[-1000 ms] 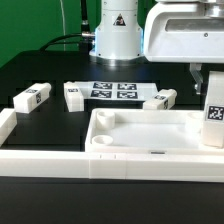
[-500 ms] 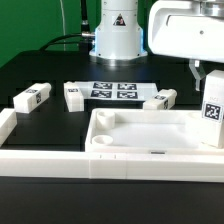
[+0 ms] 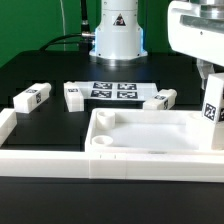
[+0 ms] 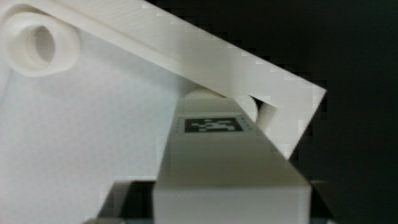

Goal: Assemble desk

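The white rimmed tabletop (image 3: 150, 135) lies upturned near the front, with a round socket (image 3: 104, 143) at its corner. My gripper (image 3: 207, 80) hangs over the tabletop's end at the exterior view's right, shut on a white square-section leg (image 3: 213, 108) with a tag that stands upright in a corner socket at the frame's edge. In the wrist view the leg (image 4: 222, 150) runs out from between the dark fingers (image 4: 137, 200) toward the tabletop's rim (image 4: 214, 60), beside a socket (image 4: 43, 45). Three more legs (image 3: 32, 98) (image 3: 72, 94) (image 3: 160, 99) lie loose on the black table.
The marker board (image 3: 112, 91) lies flat behind the tabletop. A long low white barrier wall (image 3: 50, 160) runs along the front. The robot's base (image 3: 118, 35) stands at the back, with a green backdrop behind it.
My gripper has turned the leg in place at the tabletop's end. The loose legs and tabletop have not moved.
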Robot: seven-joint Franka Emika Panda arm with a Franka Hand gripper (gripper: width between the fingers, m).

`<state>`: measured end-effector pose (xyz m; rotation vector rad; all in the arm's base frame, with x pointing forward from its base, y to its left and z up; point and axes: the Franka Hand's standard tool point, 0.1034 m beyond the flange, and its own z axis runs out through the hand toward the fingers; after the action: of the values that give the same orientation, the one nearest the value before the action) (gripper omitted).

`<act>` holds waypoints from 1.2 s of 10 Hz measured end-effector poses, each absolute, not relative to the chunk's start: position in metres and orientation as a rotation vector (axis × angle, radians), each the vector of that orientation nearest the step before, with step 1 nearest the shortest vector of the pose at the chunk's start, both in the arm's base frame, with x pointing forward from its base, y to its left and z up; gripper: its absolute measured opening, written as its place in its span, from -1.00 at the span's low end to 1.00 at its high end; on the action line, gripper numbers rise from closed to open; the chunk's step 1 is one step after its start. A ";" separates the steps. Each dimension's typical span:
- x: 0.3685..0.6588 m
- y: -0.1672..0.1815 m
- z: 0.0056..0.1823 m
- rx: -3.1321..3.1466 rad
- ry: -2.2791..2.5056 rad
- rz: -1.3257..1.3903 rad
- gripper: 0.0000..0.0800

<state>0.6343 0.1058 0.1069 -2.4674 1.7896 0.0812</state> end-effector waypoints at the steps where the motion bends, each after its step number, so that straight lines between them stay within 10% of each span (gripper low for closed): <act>1: 0.634 0.106 0.107 -2.469 1.787 0.082 -0.27; 3: 0.632 0.108 0.107 -2.563 1.660 0.093 0.41; 5: 0.632 0.112 0.109 -2.583 1.633 0.106 0.58; 12: 0.631 0.112 0.107 -2.909 0.898 0.072 0.62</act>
<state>0.6314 0.1116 0.1069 -2.9090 0.8980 0.0721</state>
